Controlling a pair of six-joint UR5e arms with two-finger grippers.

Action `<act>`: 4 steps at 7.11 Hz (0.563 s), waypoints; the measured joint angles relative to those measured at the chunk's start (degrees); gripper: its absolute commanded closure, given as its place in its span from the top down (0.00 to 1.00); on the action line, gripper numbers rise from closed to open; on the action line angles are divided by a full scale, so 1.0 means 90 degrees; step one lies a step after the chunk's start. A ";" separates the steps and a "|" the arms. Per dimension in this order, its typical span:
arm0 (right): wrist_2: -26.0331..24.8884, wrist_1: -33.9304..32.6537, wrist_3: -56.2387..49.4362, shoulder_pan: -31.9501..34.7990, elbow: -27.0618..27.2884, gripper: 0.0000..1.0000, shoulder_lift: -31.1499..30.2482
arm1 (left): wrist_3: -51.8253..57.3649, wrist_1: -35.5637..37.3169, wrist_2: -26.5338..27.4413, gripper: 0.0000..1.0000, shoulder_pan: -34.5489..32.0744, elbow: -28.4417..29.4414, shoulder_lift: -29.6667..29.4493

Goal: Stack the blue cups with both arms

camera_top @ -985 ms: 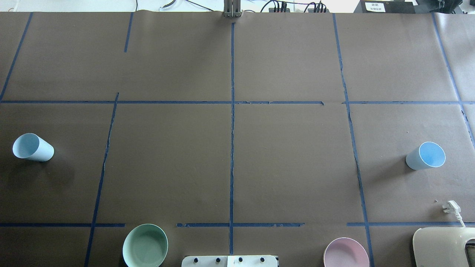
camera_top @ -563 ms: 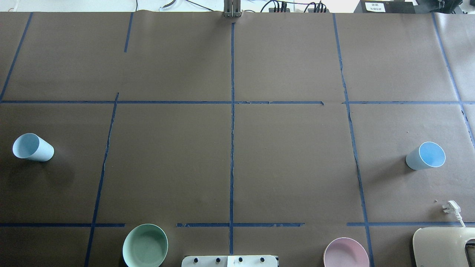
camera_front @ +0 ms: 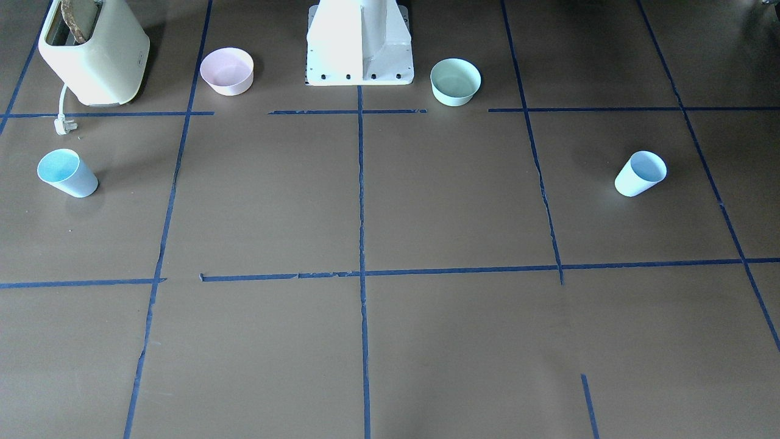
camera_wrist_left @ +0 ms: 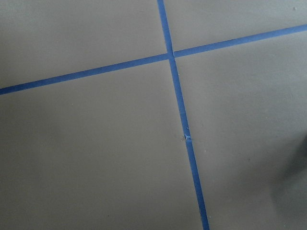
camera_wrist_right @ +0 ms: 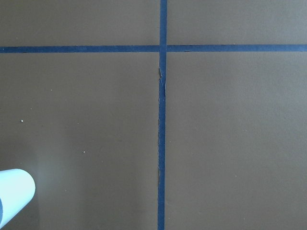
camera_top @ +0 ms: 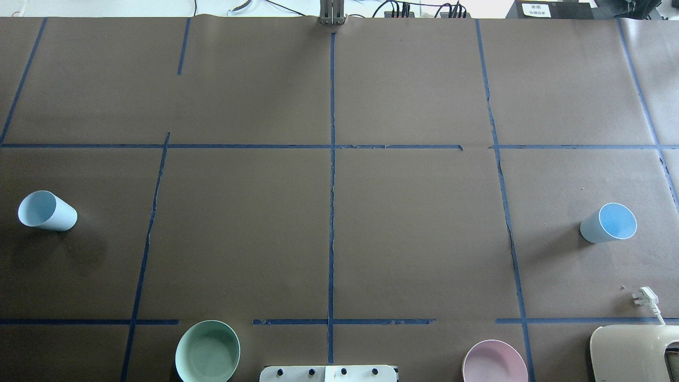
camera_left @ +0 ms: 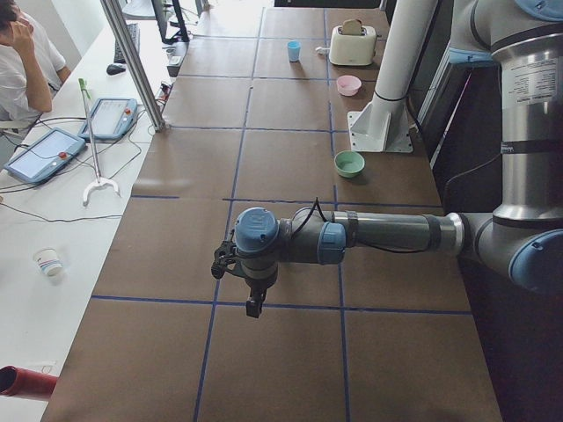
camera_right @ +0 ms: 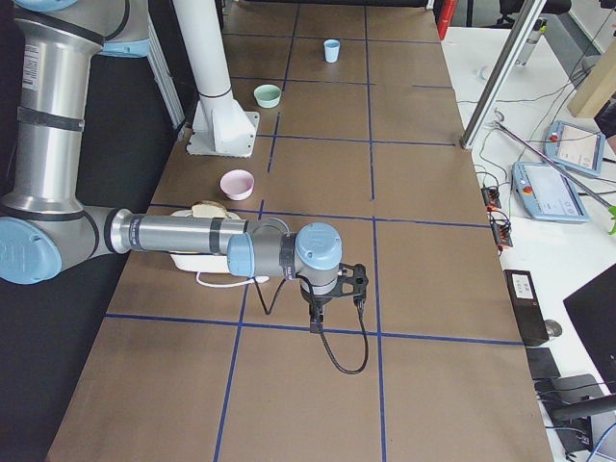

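Two light blue cups stand upright and far apart on the brown table. One cup [camera_top: 46, 211] is at the far left of the overhead view, also in the front view [camera_front: 640, 174] and far off in the exterior right view [camera_right: 332, 50]. The other cup [camera_top: 609, 223] is at the far right, also in the front view [camera_front: 66, 173], and its edge shows in the right wrist view [camera_wrist_right: 14, 194]. My left gripper [camera_left: 253, 303] and right gripper [camera_right: 315, 322] hang above the table ends and show only in the side views. I cannot tell whether they are open or shut.
A mint-green bowl [camera_top: 207, 351] and a pink bowl [camera_top: 494, 362] sit on either side of the white pedestal [camera_front: 359, 42]. A cream toaster [camera_top: 634, 353] with a white plug [camera_top: 644, 297] stands near the right cup. Blue tape lines cross the table.
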 measured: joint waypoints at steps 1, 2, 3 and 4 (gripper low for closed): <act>0.0040 0.0003 -0.0008 0.0000 0.0006 1.00 -0.0001 | -0.0004 0.0006 -0.0003 1.00 0.0000 -0.0059 0.0005; 0.0080 0.0009 -0.0021 0.0000 0.0009 1.00 -0.0005 | -0.0012 0.0012 -0.0012 1.00 0.0004 -0.0093 0.0008; 0.0095 0.0021 -0.0037 -0.0004 0.0012 1.00 -0.0008 | -0.0021 0.0012 -0.0044 1.00 0.0045 -0.0115 0.0010; 0.0102 0.0119 -0.0042 -0.0006 0.0006 1.00 -0.0008 | -0.0117 0.0007 -0.0078 1.00 0.0184 -0.0161 0.0009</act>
